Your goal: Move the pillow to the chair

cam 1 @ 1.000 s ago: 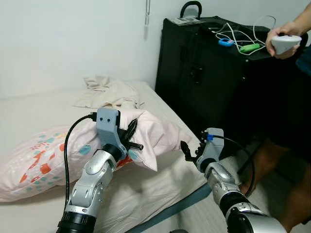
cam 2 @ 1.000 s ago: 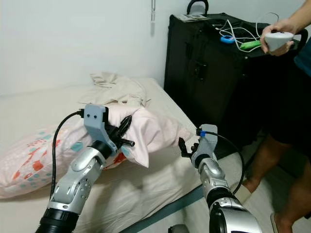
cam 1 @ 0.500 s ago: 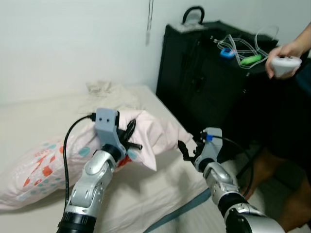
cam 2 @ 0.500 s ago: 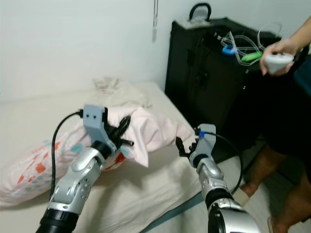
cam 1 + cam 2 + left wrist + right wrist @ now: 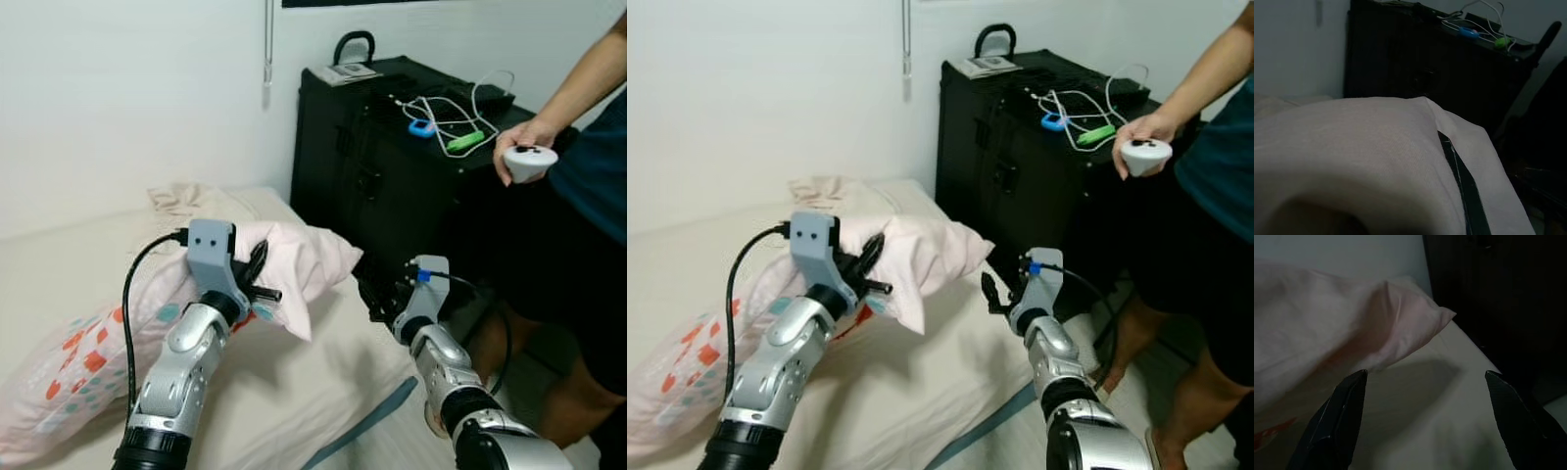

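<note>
A pink pillow (image 5: 294, 259) with coloured patches lies on the bed (image 5: 323, 392), its right end bunched up and raised. My left gripper (image 5: 263, 286) is shut on that bunched fabric. In the left wrist view the pillow (image 5: 1361, 147) wraps over one black finger (image 5: 1462, 186). My right gripper (image 5: 377, 299) hovers open beside the bed's right edge, just short of the pillow's corner. In the right wrist view its fingers (image 5: 1344, 416) stand wide apart, with the pillow's corner (image 5: 1415, 313) ahead of them and nothing between them.
A tall black case (image 5: 392, 166) with cables on top stands right of the bed. A person stands at the far right with a white controller (image 5: 529, 162) in one hand. A crumpled beige cloth (image 5: 181, 201) lies at the head of the bed, by the white wall.
The whole picture has shifted, so the camera moved. My left gripper still holds the pillow, and the held end looks slightly higher. The person's hand with the controller has come lower.
</note>
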